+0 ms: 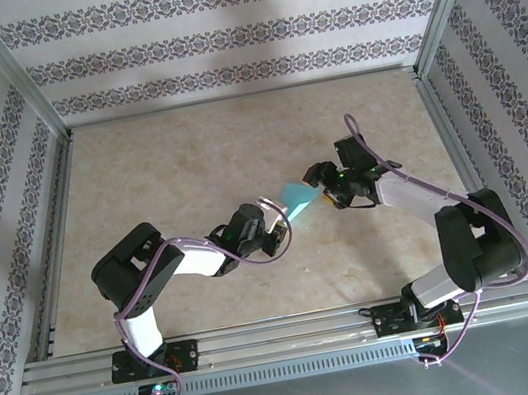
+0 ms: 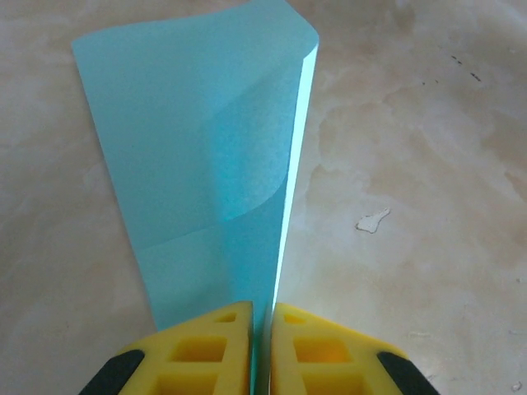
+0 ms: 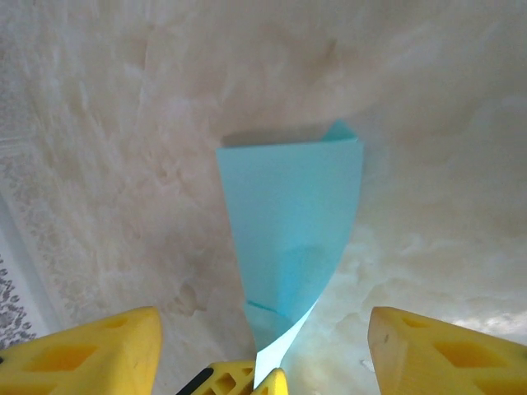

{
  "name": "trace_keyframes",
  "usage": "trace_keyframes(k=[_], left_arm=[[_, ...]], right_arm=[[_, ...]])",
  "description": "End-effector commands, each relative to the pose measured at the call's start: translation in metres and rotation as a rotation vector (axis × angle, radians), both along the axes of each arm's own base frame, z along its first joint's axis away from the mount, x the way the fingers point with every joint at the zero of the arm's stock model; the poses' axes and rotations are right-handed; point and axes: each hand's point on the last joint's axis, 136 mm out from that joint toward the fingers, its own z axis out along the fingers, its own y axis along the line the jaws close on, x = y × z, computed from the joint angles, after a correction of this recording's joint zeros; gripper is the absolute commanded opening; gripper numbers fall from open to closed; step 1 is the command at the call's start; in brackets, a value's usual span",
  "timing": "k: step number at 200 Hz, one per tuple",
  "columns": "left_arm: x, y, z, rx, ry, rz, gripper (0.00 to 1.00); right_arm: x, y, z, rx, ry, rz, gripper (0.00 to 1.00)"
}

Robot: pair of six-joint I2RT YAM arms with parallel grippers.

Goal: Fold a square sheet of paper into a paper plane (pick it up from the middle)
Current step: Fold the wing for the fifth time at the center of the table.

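The left gripper [image 2: 262,319] has its yellow fingers pressed together on the paper plane [image 2: 206,164] sticking out ahead of them. The right gripper [image 3: 263,321] faces it, fingers spread wide apart.

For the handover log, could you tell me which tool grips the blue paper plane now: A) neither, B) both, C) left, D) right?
C: the left tool is pinched shut on the paper plane, while the right tool stands wide open around it without touching.
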Motion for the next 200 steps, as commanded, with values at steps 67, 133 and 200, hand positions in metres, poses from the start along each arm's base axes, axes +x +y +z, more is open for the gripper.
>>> trace_keyframes(k=[67, 133, 200], left_arm=[[0.004, 0.004, -0.01, -0.215, 0.211, 0.135, 0.12], [0.01, 0.009, -0.01, -0.35, 0.357, 0.237, 0.09], [0.011, 0.009, -0.02, -0.392, 0.506, 0.334, 0.05]], right_arm=[[-0.001, -0.022, 0.006, -0.087, -0.04, -0.003, 0.68], [-0.003, -0.017, 0.0, -0.062, -0.046, 0.021, 0.68], [-0.004, -0.002, -0.005, -0.031, -0.111, 0.107, 0.62]])
